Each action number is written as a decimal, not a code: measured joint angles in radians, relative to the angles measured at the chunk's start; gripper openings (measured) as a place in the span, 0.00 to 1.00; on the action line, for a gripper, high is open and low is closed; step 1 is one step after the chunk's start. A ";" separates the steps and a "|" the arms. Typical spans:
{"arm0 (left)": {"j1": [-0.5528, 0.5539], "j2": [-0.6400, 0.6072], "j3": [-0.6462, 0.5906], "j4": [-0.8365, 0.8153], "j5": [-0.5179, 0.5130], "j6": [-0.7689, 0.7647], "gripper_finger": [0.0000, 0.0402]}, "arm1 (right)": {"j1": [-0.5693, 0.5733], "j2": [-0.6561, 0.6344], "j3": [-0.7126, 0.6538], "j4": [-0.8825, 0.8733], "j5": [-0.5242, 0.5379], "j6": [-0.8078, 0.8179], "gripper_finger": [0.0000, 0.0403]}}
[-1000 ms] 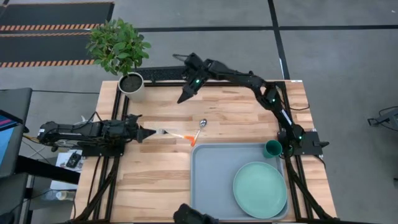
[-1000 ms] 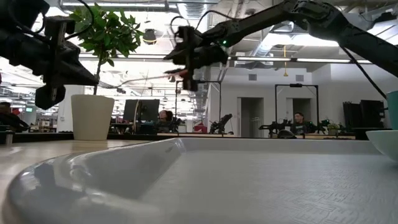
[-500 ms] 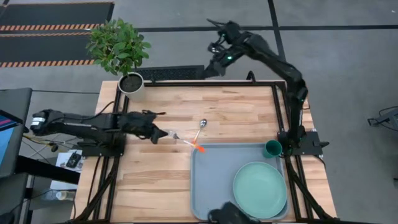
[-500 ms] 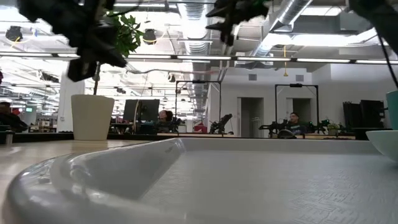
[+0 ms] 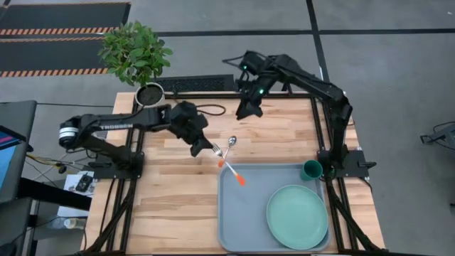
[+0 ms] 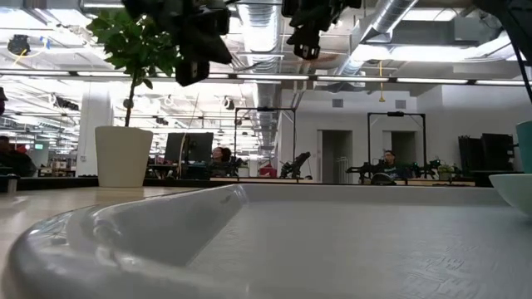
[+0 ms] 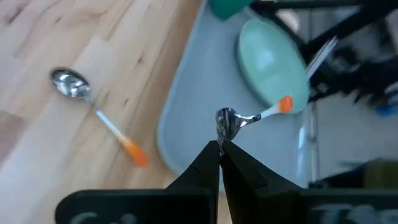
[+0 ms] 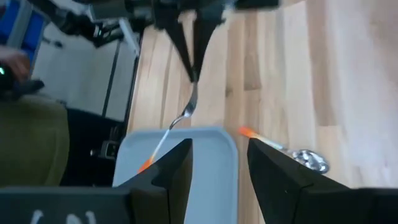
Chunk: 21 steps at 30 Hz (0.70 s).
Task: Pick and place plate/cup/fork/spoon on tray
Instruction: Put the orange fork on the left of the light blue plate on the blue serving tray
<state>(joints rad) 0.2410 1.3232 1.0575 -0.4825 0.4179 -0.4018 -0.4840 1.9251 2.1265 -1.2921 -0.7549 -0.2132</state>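
My left gripper (image 5: 208,147) is shut on the fork (image 5: 229,166), a silver fork with an orange handle end, held above the far left corner of the pale grey-blue tray (image 5: 242,213). The spoon (image 5: 228,150) lies flat on the wood just beyond the tray; it also shows in the left wrist view (image 7: 99,115). The mint-green plate (image 5: 297,217) lies in the tray's right half. The dark teal cup (image 5: 311,170) stands at the tray's far right corner. My right gripper (image 5: 245,112) is open and empty, high above the table's far part. My left gripper pinches the fork's tine end (image 7: 222,129) between its two fingertips (image 7: 211,155). The fingers come slanting from the table's far left. The fork sticks out beyond them along their line, its orange handle end (image 7: 285,104) over the tray, lifted clear.
A white pot with a leafy plant (image 5: 149,94) stands at the table's far left corner. A black frame rail (image 5: 199,84) runs along the far edge. Bare wood lies left of the tray.
My left gripper has gone toward the table's right and far edge, turned, and lifted the fork higher; its orange end now hangs over the tray's far left corner. My right gripper swung up beyond the far edge, then came back over the table's far part. The spoon has stayed.
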 joint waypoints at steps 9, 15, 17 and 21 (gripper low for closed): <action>0.009 0.050 0.154 -0.189 -0.035 0.103 0.00 | -0.003 -0.009 -0.022 -0.015 -0.002 -0.005 0.42; 0.009 0.051 0.157 -0.189 -0.039 0.095 0.00 | -0.031 -0.048 -0.021 -0.031 -0.003 -0.005 0.40; 0.009 0.051 0.157 -0.173 -0.022 0.088 0.00 | -0.032 -0.061 -0.021 -0.032 -0.005 -0.005 0.40; 0.009 0.051 0.157 -0.135 0.024 0.085 0.00 | -0.024 -0.084 -0.021 -0.041 -0.030 -0.037 0.40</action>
<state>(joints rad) 0.2497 1.3739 1.2144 -0.6172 0.4419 -0.3172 -0.5076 1.8412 2.1052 -1.3328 -0.7849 -0.2502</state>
